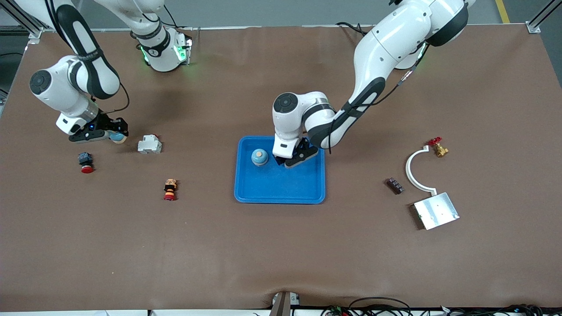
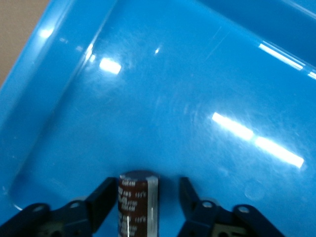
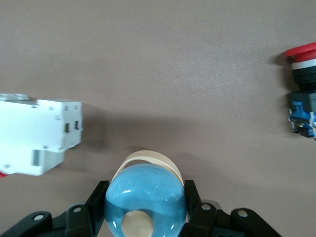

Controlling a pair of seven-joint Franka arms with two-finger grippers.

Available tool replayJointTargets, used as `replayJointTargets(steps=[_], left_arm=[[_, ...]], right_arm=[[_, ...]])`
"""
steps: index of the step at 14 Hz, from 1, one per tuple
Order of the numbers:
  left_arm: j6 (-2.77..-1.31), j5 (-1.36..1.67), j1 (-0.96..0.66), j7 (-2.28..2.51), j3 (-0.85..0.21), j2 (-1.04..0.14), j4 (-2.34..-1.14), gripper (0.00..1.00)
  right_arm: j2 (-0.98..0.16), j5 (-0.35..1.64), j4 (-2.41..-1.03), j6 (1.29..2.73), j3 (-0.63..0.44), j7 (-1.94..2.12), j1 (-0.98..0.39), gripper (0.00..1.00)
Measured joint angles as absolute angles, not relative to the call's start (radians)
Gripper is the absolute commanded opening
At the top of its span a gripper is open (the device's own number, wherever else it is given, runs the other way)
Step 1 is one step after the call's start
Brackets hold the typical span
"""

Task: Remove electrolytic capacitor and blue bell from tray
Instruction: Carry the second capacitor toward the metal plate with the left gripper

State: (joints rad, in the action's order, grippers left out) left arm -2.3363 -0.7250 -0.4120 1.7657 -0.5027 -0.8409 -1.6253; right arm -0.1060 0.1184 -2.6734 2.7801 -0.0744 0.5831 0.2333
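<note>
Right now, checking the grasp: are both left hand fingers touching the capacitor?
Apart: left wrist view shows blue tray between capacitor and one finger.

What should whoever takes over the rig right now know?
Left gripper: down in the tray, fingers astride the capacitor lying on its side, one finger touching it, a gap at the other; not gripped yet.
Right gripper: shut on a blue bell, low over the table beside the white breaker, toward the right arm's end.
Done: that bell is out of the tray.
Left: close on the capacitor, lift it out, set the bell down. A second blue bell sits in the tray beside the left gripper.
</note>
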Motion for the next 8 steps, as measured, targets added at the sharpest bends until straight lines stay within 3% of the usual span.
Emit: replayJointTargets(steps=[8], left_arm=[[-2.280, -0.686, -0.369, 1.716, -0.520, -0.786, -1.592, 0.00]], right_arm=[[-0.167, 0.124, -2.642, 2.827, -0.074, 0.683, 0.309, 0.00]])
